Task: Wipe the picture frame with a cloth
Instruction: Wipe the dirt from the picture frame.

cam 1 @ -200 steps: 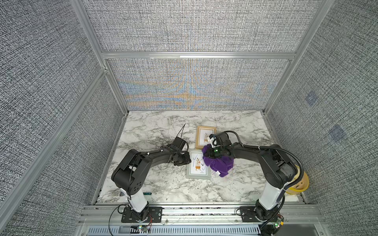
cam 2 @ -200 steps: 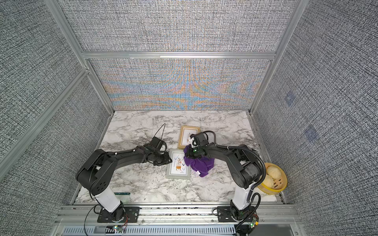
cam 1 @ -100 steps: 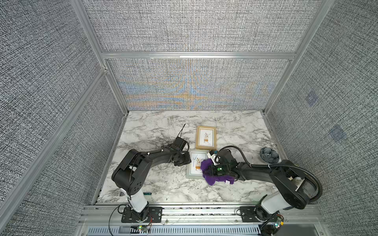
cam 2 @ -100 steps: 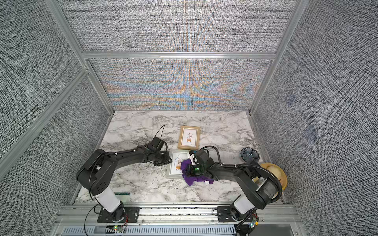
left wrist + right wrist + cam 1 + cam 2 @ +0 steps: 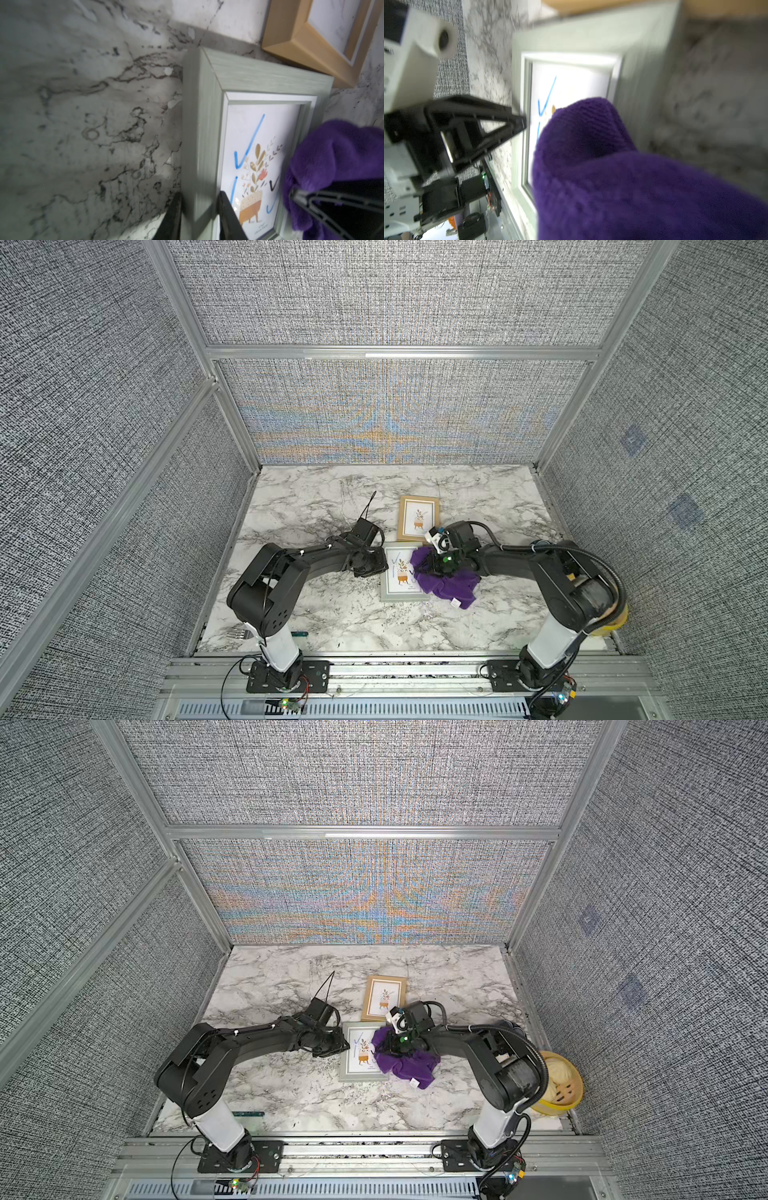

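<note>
Blue and black check marks point(image 5: 248, 143) are scribbled on the glass of the grey-green picture frame point(image 5: 402, 595) on the table point(image 5: 332, 510); its printed caption is too small to read. The left gripper point(image 5: 198, 207) pinches the frame's side rail, and the right gripper point(image 5: 434, 568), clamped on the purple cloth point(image 5: 451, 585), presses it onto the glass.

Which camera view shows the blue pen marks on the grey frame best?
The left wrist view: the blue marks on the grey frame are near and sharp. The right wrist view is blurred, and the cloth hides most of them. In both top views they are tiny.
</note>
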Controlling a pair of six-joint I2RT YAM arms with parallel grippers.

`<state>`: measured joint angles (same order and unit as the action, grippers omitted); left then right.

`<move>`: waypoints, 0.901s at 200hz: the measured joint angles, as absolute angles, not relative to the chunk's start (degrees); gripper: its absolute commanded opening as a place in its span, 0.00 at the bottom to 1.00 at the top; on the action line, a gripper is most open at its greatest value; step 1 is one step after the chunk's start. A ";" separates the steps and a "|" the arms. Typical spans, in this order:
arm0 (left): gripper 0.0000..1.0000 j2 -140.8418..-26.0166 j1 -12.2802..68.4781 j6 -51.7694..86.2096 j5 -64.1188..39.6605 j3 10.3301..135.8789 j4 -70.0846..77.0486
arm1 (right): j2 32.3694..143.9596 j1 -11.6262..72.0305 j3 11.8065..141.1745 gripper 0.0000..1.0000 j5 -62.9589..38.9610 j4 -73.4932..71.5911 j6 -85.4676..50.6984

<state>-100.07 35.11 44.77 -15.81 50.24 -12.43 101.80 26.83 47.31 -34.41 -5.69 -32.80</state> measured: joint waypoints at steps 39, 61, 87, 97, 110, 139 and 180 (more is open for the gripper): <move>0.06 -100.31 35.07 44.18 -15.84 50.41 -12.40 | 107.90 24.99 57.06 0.00 -30.59 -3.92 -30.33; 0.06 -100.36 35.07 44.14 -15.84 50.48 -12.36 | 108.07 24.91 56.90 0.00 -30.26 -4.67 -30.04; 0.06 -100.36 35.07 44.23 -15.81 50.52 -12.38 | 104.53 25.63 49.76 0.00 -30.57 -9.78 -30.22; 0.06 -100.36 35.07 44.64 -15.81 50.52 -12.40 | 102.13 26.50 45.82 0.00 -30.72 -11.44 -30.74; 0.06 -100.36 35.07 45.10 -15.79 50.52 -12.40 | 99.09 27.68 41.01 0.00 -31.94 -13.26 -31.57; 0.06 -100.36 35.07 45.60 -15.73 50.70 -12.73 | 91.85 32.05 31.90 0.00 -32.36 -15.81 -34.74; 0.06 -100.36 35.11 45.67 -15.57 51.07 -13.23 | 82.72 34.41 27.05 0.00 -31.92 -10.59 -37.65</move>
<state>-100.36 35.11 45.67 -15.57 51.07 -13.23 82.72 34.41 27.05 -31.92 -10.59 -37.65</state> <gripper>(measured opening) 0.264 0.064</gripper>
